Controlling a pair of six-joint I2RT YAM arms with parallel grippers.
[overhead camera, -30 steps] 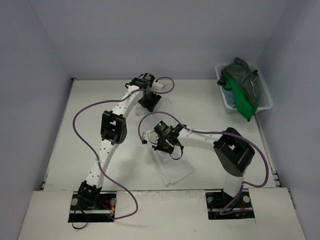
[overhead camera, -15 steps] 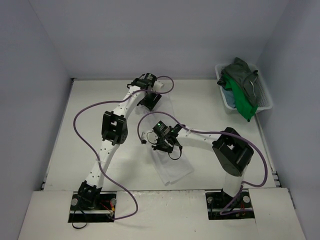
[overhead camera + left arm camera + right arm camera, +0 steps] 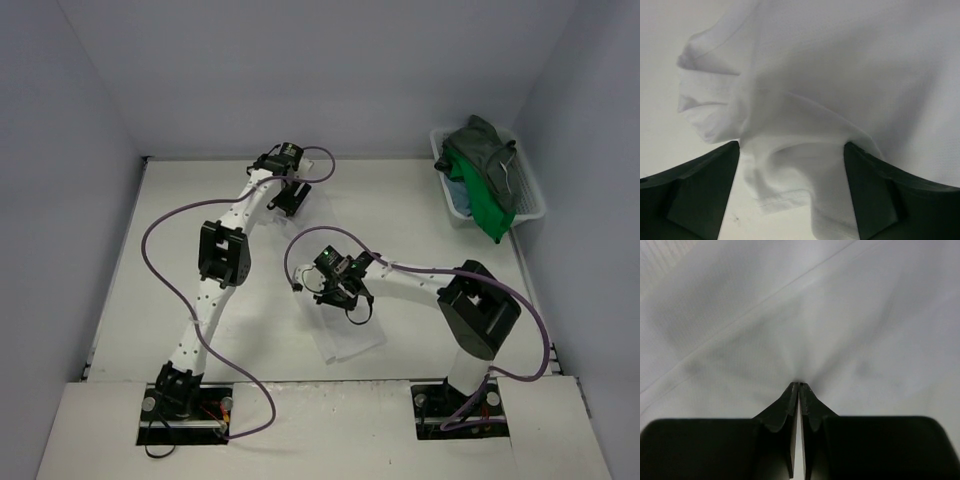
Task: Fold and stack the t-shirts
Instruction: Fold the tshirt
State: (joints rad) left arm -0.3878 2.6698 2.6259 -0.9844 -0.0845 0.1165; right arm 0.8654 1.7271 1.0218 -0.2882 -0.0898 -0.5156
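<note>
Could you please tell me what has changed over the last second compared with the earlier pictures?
The left gripper slid a little toward the far left. The right arm's elbow swung outward to the right, and the right gripper edged slightly nearer. The near end of the white t-shirt now looks slightly farther from the table's near edge. The basket and the shirts in it stayed put.

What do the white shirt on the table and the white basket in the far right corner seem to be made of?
White cloth t-shirt: soft knit fabric, matte; fine weave texture, stitched hem, creases radiating from the right gripper's pinch. White mesh basket: probably rigid plastic, going by its lattice walls holding shape; finish too small to tell.
</note>
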